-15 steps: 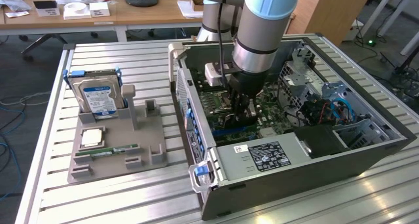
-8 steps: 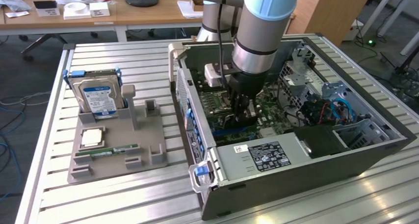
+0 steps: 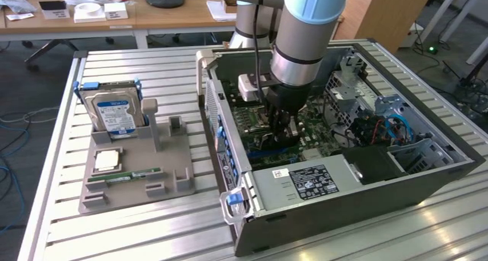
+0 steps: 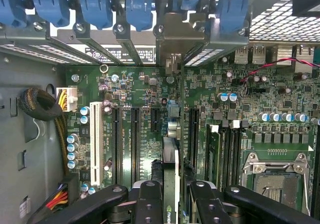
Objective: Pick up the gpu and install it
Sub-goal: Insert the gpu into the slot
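The gpu point(image 4: 170, 160) shows edge-on in the wrist view, a thin card standing upright over the green motherboard point(image 4: 130, 83). Its pale metal bracket point(image 4: 172, 38) reaches the row of rear slot openings. My gripper point(image 4: 171, 204) is shut on the card, one black finger point(image 4: 150, 199) on each side. In the exterior view my gripper point(image 3: 280, 136) is low inside the open computer case point(image 3: 366, 181), just above the motherboard point(image 3: 252, 115). I cannot tell whether the card's edge sits in a slot.
Long black expansion slots point(image 4: 135, 134) and a white slot point(image 4: 93, 139) lie beside the card, with memory slots point(image 4: 225, 154) and the CPU socket point(image 4: 275, 179) on the other side. Blue clips point(image 4: 140, 8) line the rear. A hard drive point(image 3: 114, 115) and RAM stick point(image 3: 126, 175) rest on a grey holder point(image 3: 175, 169).
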`<action>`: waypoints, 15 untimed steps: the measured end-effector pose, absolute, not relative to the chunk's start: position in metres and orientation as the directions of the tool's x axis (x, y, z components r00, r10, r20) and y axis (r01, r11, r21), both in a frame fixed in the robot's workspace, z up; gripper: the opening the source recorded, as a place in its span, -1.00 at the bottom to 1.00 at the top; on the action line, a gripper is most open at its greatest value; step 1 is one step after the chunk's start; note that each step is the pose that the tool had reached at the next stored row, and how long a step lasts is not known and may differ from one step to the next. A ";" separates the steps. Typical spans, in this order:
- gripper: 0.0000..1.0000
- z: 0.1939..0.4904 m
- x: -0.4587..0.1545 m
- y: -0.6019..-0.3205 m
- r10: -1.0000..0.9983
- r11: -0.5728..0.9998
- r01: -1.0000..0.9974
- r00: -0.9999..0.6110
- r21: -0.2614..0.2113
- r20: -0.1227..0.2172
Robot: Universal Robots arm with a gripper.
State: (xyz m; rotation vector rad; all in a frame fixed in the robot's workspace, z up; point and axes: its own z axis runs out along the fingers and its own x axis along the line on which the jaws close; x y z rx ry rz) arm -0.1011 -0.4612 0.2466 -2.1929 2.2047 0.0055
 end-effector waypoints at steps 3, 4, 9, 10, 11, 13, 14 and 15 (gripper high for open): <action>-0.48 0.246 -0.101 -0.461 -1.000 0.006 -1.000 -0.005 -0.020 -0.025; -0.48 0.246 -0.101 -0.461 -1.000 0.006 -1.000 -0.005 -0.020 -0.025; -0.48 0.244 -0.101 -0.461 -1.000 0.006 -1.000 -0.005 -0.020 -0.025; -0.48 0.244 -0.101 -0.461 -1.000 0.006 -1.000 -0.005 -0.020 -0.025; -0.48 0.243 -0.101 -0.461 -1.000 0.006 -1.000 -0.005 -0.020 -0.025; -0.48 0.243 -0.101 -0.461 -1.000 0.006 -1.000 -0.005 -0.020 -0.025; -0.48 0.243 -0.101 -0.461 -1.000 0.006 -1.000 -0.005 -0.020 -0.025; -0.48 0.243 -0.101 -0.461 -1.000 0.006 -1.000 -0.005 -0.020 -0.025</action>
